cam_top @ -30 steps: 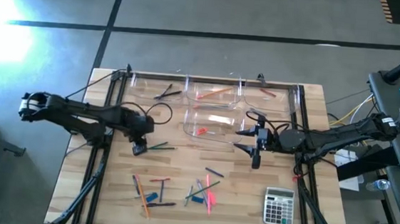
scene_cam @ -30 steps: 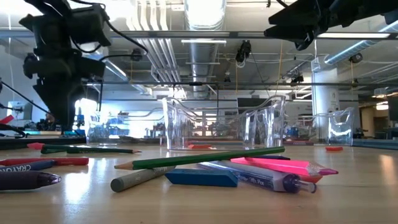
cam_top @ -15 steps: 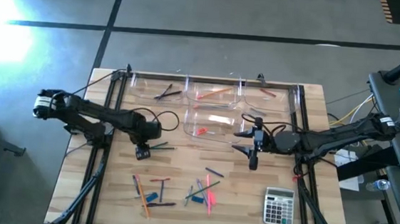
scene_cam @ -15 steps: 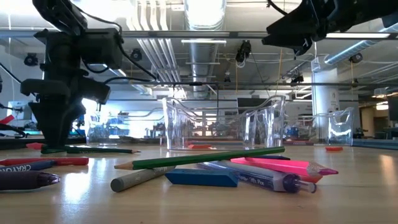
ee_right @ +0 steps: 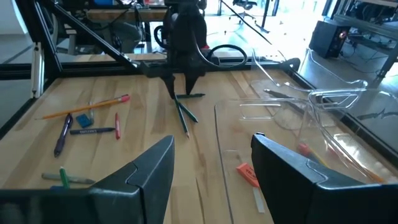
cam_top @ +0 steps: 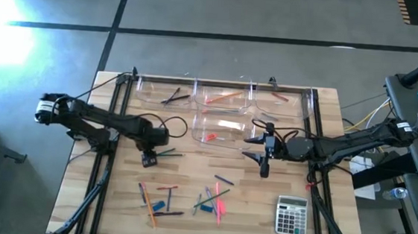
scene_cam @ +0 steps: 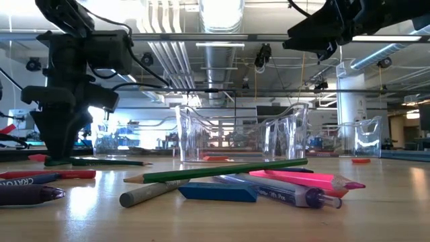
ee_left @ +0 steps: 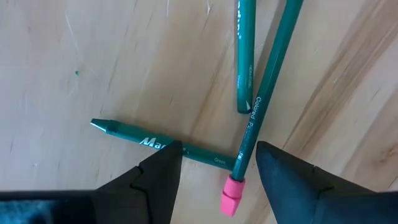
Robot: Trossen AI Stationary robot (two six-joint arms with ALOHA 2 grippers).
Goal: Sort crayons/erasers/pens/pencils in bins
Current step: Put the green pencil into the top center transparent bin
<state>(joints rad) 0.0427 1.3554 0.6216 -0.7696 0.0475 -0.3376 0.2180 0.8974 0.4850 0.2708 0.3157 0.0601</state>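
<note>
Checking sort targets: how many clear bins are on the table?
4. Three stand in a row along the far edge: left bin, middle bin, right bin. The fourth bin sits just in front of the middle one. None look hidden.

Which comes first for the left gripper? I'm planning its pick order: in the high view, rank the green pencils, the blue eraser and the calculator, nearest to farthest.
From the left gripper:
1. Green pencils, right beside its fingertips.
2. Blue eraser, in the front scatter.
3. Calculator, front right corner.
</note>
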